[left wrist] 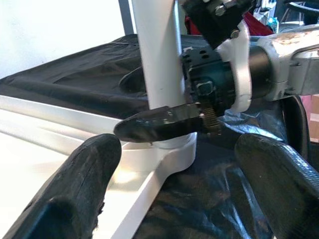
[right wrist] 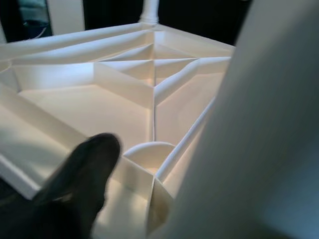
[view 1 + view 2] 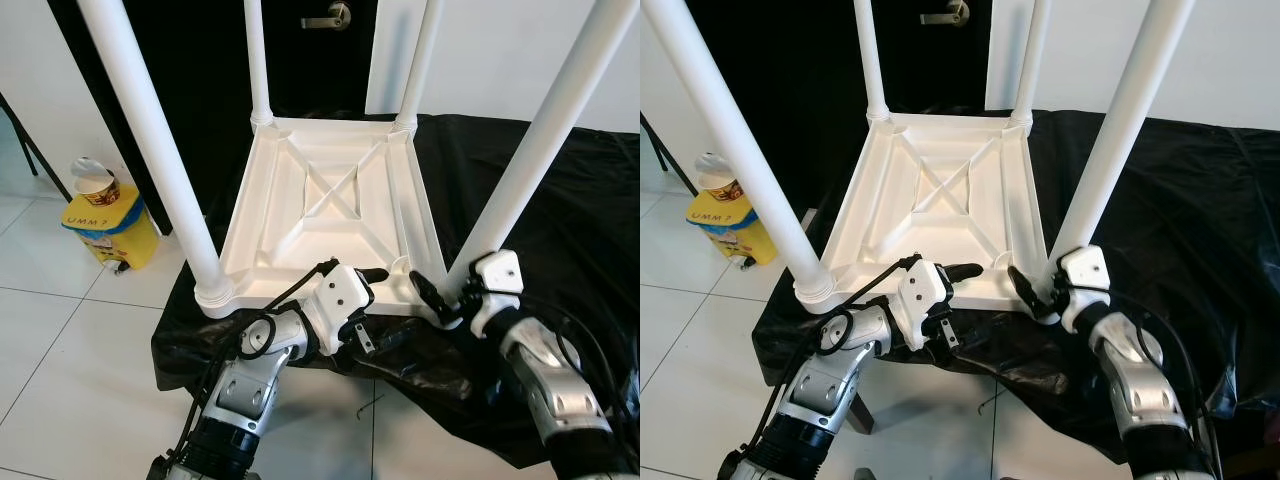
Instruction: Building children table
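Upturned white table, four legs up, lying on black cloth.
Right gripper open around near right leg base; left gripper fingers apart at near rim.

One text could be read: "UMM?" in dark letters on the top of a yellow bin standing on the floor at the left edge of the frame. A cup on that bin carried printed markings, but they were too small to read.
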Controlling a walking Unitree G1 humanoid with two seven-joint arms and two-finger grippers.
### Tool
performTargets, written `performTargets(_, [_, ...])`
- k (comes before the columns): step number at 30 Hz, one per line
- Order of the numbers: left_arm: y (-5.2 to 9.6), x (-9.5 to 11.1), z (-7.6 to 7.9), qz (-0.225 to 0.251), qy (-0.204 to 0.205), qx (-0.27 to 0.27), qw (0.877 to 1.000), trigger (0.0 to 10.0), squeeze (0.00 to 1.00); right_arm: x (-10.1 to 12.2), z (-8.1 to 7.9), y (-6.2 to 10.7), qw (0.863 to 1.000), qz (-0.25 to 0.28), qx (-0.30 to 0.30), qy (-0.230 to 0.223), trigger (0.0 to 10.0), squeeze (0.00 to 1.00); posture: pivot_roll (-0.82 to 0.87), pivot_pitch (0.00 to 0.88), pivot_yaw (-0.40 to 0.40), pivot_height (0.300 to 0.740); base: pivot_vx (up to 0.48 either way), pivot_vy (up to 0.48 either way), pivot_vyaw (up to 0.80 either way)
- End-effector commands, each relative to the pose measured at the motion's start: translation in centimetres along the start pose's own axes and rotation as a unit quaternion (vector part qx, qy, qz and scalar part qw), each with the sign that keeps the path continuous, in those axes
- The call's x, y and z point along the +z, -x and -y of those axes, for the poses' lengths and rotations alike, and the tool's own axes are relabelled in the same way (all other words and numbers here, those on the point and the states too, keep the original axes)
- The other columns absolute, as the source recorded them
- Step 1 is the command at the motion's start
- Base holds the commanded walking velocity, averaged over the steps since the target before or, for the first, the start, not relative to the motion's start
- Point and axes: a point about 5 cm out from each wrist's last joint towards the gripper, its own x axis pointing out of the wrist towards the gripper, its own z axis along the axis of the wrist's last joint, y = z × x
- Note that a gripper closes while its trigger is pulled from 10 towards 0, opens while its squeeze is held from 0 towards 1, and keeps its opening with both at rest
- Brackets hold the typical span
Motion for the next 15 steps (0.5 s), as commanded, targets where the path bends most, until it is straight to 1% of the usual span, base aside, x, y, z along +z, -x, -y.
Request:
performTargets(1, [0.3,-0.1,-0.4,-0.005,0.003,0.062,0.998,10.0,0.00,-0.6,-1.1,-0.5,0.999,-0.013,0.027,-0.018,0.0,0.00,-0.01,0.007,-0.053,0.740,0.000,0.000,0.00])
performTargets(7, [0.5,-0.2,-0.3,-0.008,0.004,0.066,0.998,10.0,0.00,-1.2,-1.1,-0.3,0.999,-0.020,0.032,-0.020,0.0,0.00,0.00,0.007,-0.058,0.740,0.000,0.000,0.00])
performTargets(12, [0.5,-0.2,-0.2,-0.009,0.005,0.065,0.998,10.0,0.00,-1.7,-0.9,-0.2,0.999,-0.027,0.017,-0.021,0.0,0.00,-0.01,0.006,-0.054,0.740,0.000,0.000,0.00])
performTargets(13, [0.4,-0.3,-0.2,-0.009,0.005,0.064,0.998,10.0,0.00,-1.8,-0.8,-0.2,0.999,-0.030,0.008,-0.021,10.0,0.00,-0.01,0.007,-0.050,0.740,0.000,0.000,0.00])
performTargets(14, [0.4,-0.3,-0.2,-0.009,0.005,0.064,0.998,10.0,0.00,-1.8,-0.8,-0.2,0.999,-0.030,0.008,-0.021,10.0,0.00,-0.01,0.007,-0.050,0.740,0.000,0.000,0.00])
performTargets(15, [0.4,-0.2,-0.2,-0.008,0.005,0.063,0.998,10.0,0.00,-1.9,-0.7,-0.1,0.999,-0.032,-0.005,-0.019,10.0,0.00,-0.02,0.008,-0.050,0.740,0.000,0.000,0.00])
